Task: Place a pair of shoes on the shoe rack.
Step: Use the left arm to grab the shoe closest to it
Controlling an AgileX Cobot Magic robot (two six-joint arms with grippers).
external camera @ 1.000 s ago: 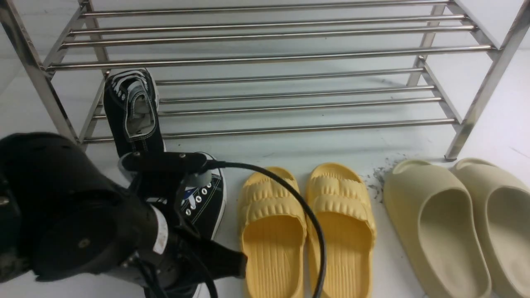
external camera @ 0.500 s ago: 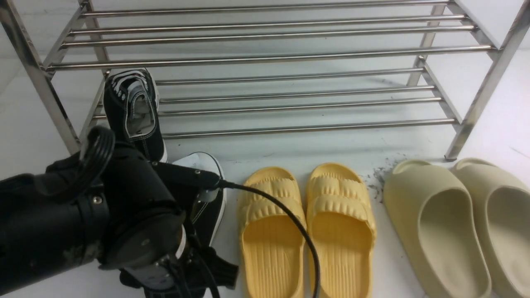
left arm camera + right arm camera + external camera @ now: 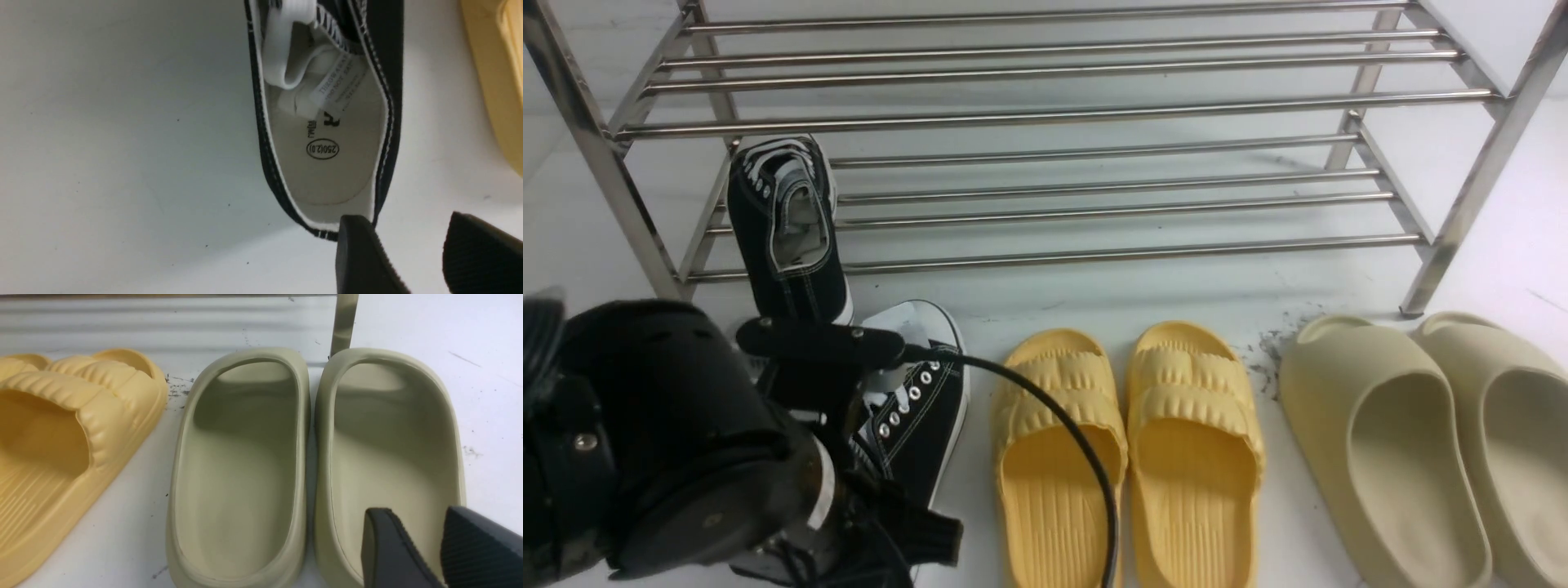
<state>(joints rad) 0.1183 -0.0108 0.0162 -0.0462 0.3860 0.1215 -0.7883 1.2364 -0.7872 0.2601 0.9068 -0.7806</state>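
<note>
Two jaws of the left gripper [image 3: 407, 223] stand apart with only bare floor [image 3: 122, 143] between them, so nothing is held. One finger [image 3: 359, 253] overlaps the heel rim of the floor sneaker [image 3: 327, 163] in the left wrist view; contact cannot be confirmed. Over the last second the left arm [image 3: 670, 441] has swung across this sneaker and drawn back from the shoe rack [image 3: 1054, 114]. The jaws have gone from closed to parted. The floor sneaker has not shifted: it lies on the floor just in front of the rack's left end, toe toward the rack. The racked sneaker [image 3: 788, 220] also stays put on the lower tier at the rack's left end, its heel overhanging the front tube. Judgement: the task is half done, and the parted jaws behind the heel suggest a grasp of the second shoe is being set up. The right gripper [image 3: 416, 514] is likewise parted and empty, above a beige slide [image 3: 388, 457] that lies in front of the rack's right leg. The yellow slides [image 3: 1058, 457] lie in front of the rack's middle and are not involved. Legible marking: the insole [image 3: 331, 179] carries "250(2.0)" inside a printed oval. A white tag [image 3: 337, 83] in the shoe appears to read "DO NOT EAT". Other characters beside the oval are too blurred to read.
</note>
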